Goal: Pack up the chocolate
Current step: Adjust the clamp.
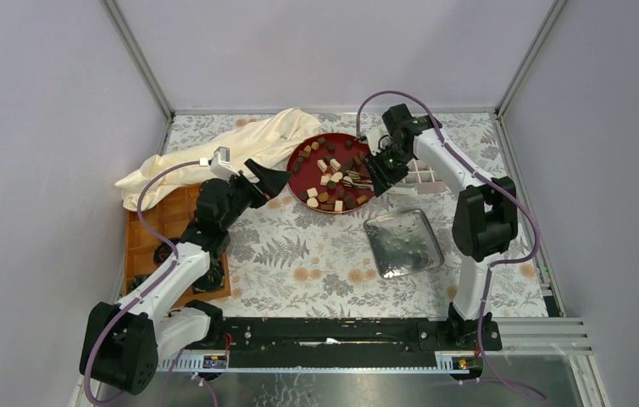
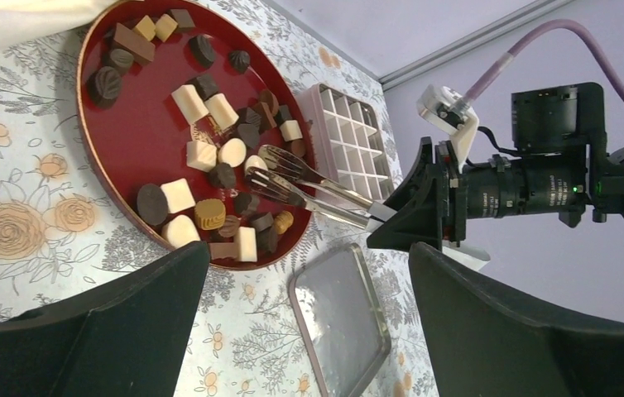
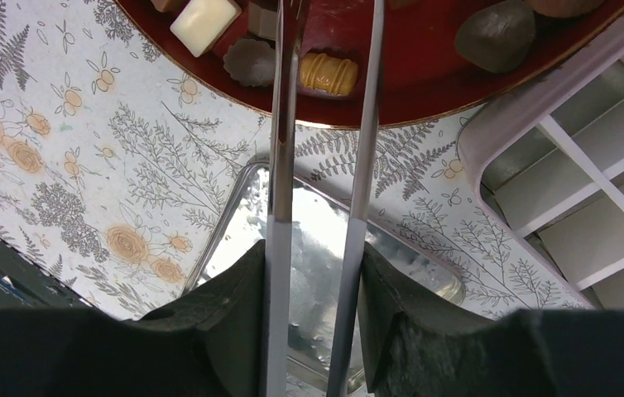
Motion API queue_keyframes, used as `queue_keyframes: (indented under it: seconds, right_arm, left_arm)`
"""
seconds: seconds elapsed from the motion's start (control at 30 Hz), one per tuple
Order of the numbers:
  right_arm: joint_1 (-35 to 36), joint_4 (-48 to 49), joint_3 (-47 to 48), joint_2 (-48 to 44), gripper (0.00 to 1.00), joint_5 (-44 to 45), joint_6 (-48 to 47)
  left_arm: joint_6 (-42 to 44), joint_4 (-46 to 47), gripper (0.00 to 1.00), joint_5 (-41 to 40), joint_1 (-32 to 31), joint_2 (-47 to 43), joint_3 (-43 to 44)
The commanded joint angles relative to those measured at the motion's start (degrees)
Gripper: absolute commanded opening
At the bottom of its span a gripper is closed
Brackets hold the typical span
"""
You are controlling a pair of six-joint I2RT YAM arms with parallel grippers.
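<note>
The chocolate (image 1: 330, 178) lies as many small dark, tan and cream pieces on a round red plate (image 1: 297, 161). My right gripper (image 1: 381, 168) is shut on the handles of metal tongs (image 1: 357, 180), whose looped tips (image 2: 269, 169) rest among the pieces (image 2: 209, 157) at the plate's right side. The right wrist view has both tong arms (image 3: 280, 207) pinched between the fingers (image 3: 313, 273), with a tan barrel-shaped piece (image 3: 329, 73) between the arms. My left gripper (image 1: 275, 180) hangs open by the plate's left rim, its jaws (image 2: 309, 306) wide with nothing between them.
A white compartment tray (image 1: 422, 176) sits right of the plate, under the right arm. A shiny metal lid (image 1: 402, 243) lies in front of the plate. A cream cloth (image 1: 231, 144) is bunched at the back left, above a brown tray (image 1: 151, 229) holding dark rings.
</note>
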Motion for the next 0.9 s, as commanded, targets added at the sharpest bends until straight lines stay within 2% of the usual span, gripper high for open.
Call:
queue_keyframes:
  seconds: [0.0,0.1,0.2,0.37,0.43,0.57,0.7,0.8,0.87]
  right_arm:
    - [0.39,-0.30,4.99,-3.18,0.45,1.32,0.23]
    - [-0.26,-0.68,6.79,-5.14,0.44,0.16,0.48]
    - [-0.94,-1.39,7.70,-6.74,0.38,-2.46,0.50]
    - [-2.37,-0.83,6.27,-10.93,0.16,-9.69,1.52]
    - [-3.00,-0.47,5.59,-12.55,0.11,-13.37,2.45]
    - [-6.28,0.30,5.41,-14.88,0.11,-26.81,6.39]
    - [-9.08,3.76,5.85,-16.44,0.12,-43.28,13.95]
    - [-9.70,13.43,2.81,-17.92,0.12,-54.12,24.56]
    - [-9.75,21.73,-0.12,-19.17,0.13,-59.65,33.40]
  left_arm:
    - [-2.48,7.81,0.98,4.04,0.50,-1.58,-1.65]
    - [-5.75,15.04,0.97,6.43,0.45,-2.59,-4.63]
    - [-8.80,20.58,0.97,8.25,0.45,-3.04,-6.80]
    - [-11.61,27.59,0.97,11.34,0.45,-3.12,-8.35]
    - [-13.03,31.09,0.97,11.93,0.49,-2.77,-9.34]
    - [-16.31,44.04,0.98,12.09,-2.06,1.21,-10.94]
    - [-11.35,59.07,0.99,7.15,-10.68,9.19,-8.55]
    - [-8.72,69.78,0.99,4.02,-14.63,17.14,-4.69]
    - [-9.08,72.56,0.99,3.32,-15.51,23.04,0.15]
